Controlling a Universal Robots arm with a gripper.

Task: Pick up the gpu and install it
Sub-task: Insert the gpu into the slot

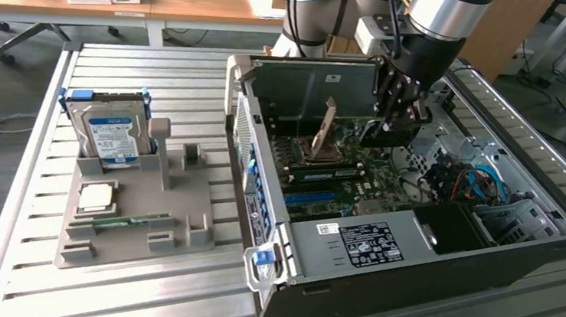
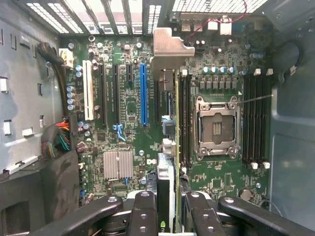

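Note:
My gripper [image 1: 398, 111] hangs inside the open computer case [image 1: 376, 270], shut on the gpu [image 1: 385, 133], which it holds upright just above the motherboard [image 1: 348, 183]. In the wrist view the gpu [image 2: 168, 132] appears edge-on between the two black fingers [image 2: 145, 211], its silver end bracket [image 2: 167, 46] pointing toward the case's rear slots. The card's edge hovers between the blue expansion slot [image 2: 143, 93] and the black memory slots [image 2: 185, 118], apart from the board. The open processor socket [image 2: 217, 127] lies beside it.
A grey holder [image 1: 140, 215] on the slatted table at the exterior view's left carries a hard drive [image 1: 110, 134], a processor chip [image 1: 95, 197] and a memory stick [image 1: 124, 221]. Cable bundles [image 1: 465, 182] and a silver-grey power supply [image 1: 461, 228] crowd the case. Desks stand behind.

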